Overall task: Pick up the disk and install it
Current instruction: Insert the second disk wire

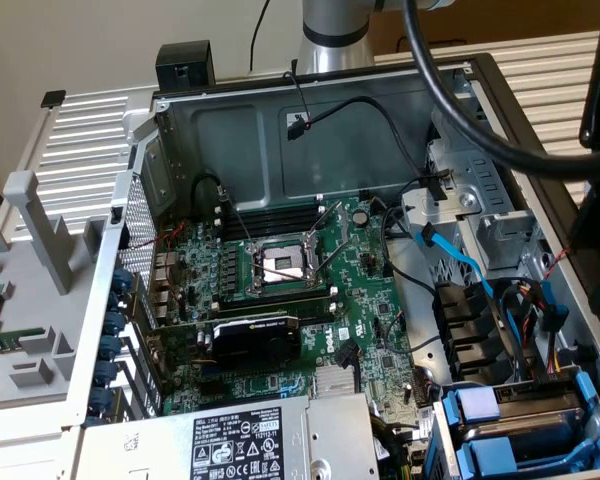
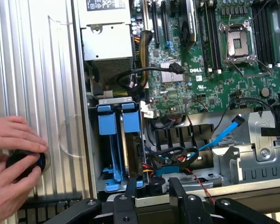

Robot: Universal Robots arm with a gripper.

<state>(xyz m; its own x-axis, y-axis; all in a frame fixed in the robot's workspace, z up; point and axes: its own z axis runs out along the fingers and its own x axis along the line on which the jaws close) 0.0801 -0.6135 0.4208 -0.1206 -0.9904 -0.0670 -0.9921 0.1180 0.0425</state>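
The gripper (image 2: pixel 151 193) hangs above the edge of the open case (image 1: pixel 170 130), its two dark fingers (image 2: pixel 130 189) spread apart with nothing between them. Right under it, the disk (image 2: pixel 130 140) sits on edge in the drive cage at the case corner, blue carrier tab up, just beside a second blue-framed drive (image 2: pixel 107 140).

Widest thing in the room: the ribbed metal table (image 2: pixel 32 70) the case lies on. Inside the case, the green motherboard (image 1: pixel 280 300) spreads across the floor, its bare processor socket (image 1: pixel 283 262) near the middle. The grey power supply (image 1: pixel 250 440), covered in warning labels, fills the near side in the exterior view. On that view's right, the blue drive tabs (image 1: pixel 477 408) peek up from the cage. A light blue cable (image 2: pixel 224 133) runs across the empty bays beside the drives.

Out on the table, in the wrist view, a person's hands (image 2: pixel 14 154) are cupped round a small black puck (image 2: pixel 25 161).
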